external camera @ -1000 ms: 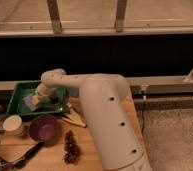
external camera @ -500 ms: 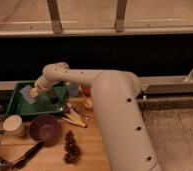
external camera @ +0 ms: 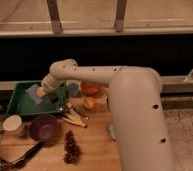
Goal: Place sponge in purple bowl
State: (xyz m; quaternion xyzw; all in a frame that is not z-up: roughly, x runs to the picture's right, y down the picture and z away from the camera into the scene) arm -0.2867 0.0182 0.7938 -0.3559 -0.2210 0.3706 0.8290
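the gripper (external camera: pixel 44 93) hangs over the green tray (external camera: pixel 16 106) at the back left of the worktop (external camera: pixel 97 145), and it appears to be closed on the sponge (external camera: pixel 35 92); the grey-blue block sits tilted at the gripper's tip, seemingly well above the tray floor rather than lying flat on it; the purple bowl (external camera: pixel 44 127) stands in front of the tray, nearer the camera, and looks empty, with a white cup (external camera: pixel 12 124) just to its left and a pine cone (external camera: pixel 70 146) to its right; by my judgement the pickup is done or nearly done, while the carry and the drop are still to come; the sponge has to be brought forward over the tray's near wall, held above the bowl's middle, and let go; nothing yet lies in the bowl, so the task is roughly halfway
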